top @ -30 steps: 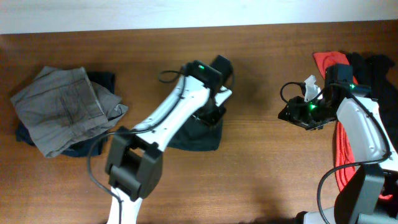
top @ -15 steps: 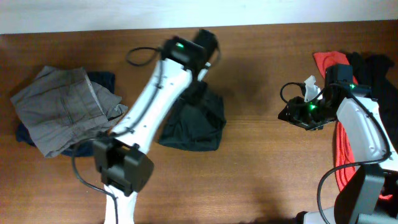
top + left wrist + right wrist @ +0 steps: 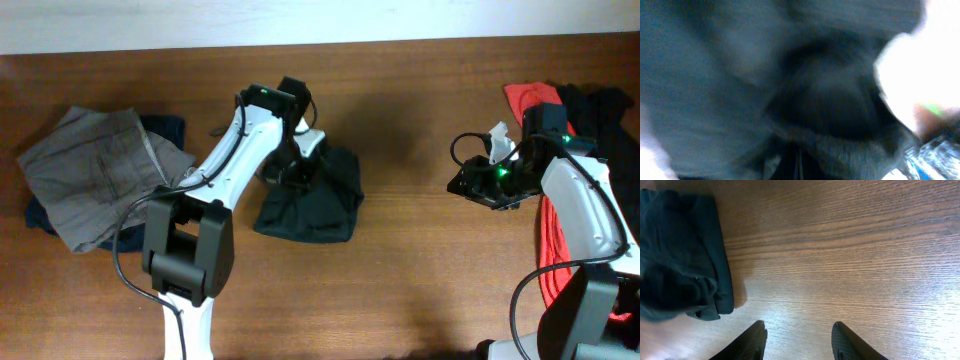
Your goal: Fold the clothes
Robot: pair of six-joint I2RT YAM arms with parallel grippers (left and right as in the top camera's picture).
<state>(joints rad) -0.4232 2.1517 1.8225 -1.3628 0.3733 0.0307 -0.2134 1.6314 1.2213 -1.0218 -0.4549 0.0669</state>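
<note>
Left gripper [image 3: 291, 170] was down on the upper left part of the dark T-shirt [image 3: 318, 203], jaws closed tight, and the left wrist view gave only a blur of dark cloth pressed right up to the lens, so whether any fabric was pinched between them could not be told. Behind it the left arm [image 3: 232, 160] ran as a long white link from its black base near the front edge, up and across to a bent wrist with a small green light, the hand tipped down into the cloth. That shirt lay mid-table as a rumpled, roughly squared bundle, soft and matte, near-black with a green cast, its edges rolled and thick in the right wrist view. Over on the other side, the right gripper [image 3: 798, 332] hung open above bare wood, its two dark rounded fingers [image 3: 756, 339] apart with nothing between them, well clear of the shirt. The right arm [image 3: 585, 215] curved up from the front right corner, white shell and black joints, the wrist pointing left. The table [image 3: 430, 270] was warm brown wood with long straight grain and a faint sheen. Far left sat the grey trousers [image 3: 100, 175], crumpled, seams showing, lying on top of a dark blue garment [image 3: 168, 127]. Far right, a red top [image 3: 552, 245] trailed in a long strip beside the right arm, with a black top [image 3: 605, 112] heaped behind it at the table's edge.
</note>
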